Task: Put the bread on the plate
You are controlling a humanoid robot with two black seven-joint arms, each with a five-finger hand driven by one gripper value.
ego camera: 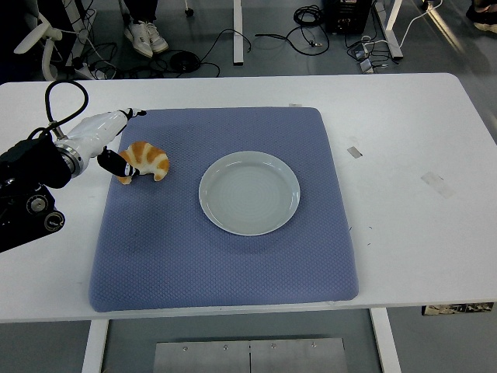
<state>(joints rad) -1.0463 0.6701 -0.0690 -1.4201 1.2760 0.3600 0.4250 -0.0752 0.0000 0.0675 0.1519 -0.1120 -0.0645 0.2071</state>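
The bread is a golden croissant [147, 160] lying on the left part of a blue mat [225, 256]. An empty pale plate [248, 192] sits at the mat's middle, to the right of the croissant and apart from it. My left hand [118, 146], white with black fingertips, reaches in from the left edge to the croissant's left end. One black fingertip [122, 165] touches that end; the other fingers [133, 114] stretch out above it at the mat's edge. The hand does not hold the croissant.
The white table [411, 155] has bits of tape on its right side [354, 151]. A black cable loops over my left arm [58, 97]. Behind the table are floor cables and a person's shoes [145, 35].
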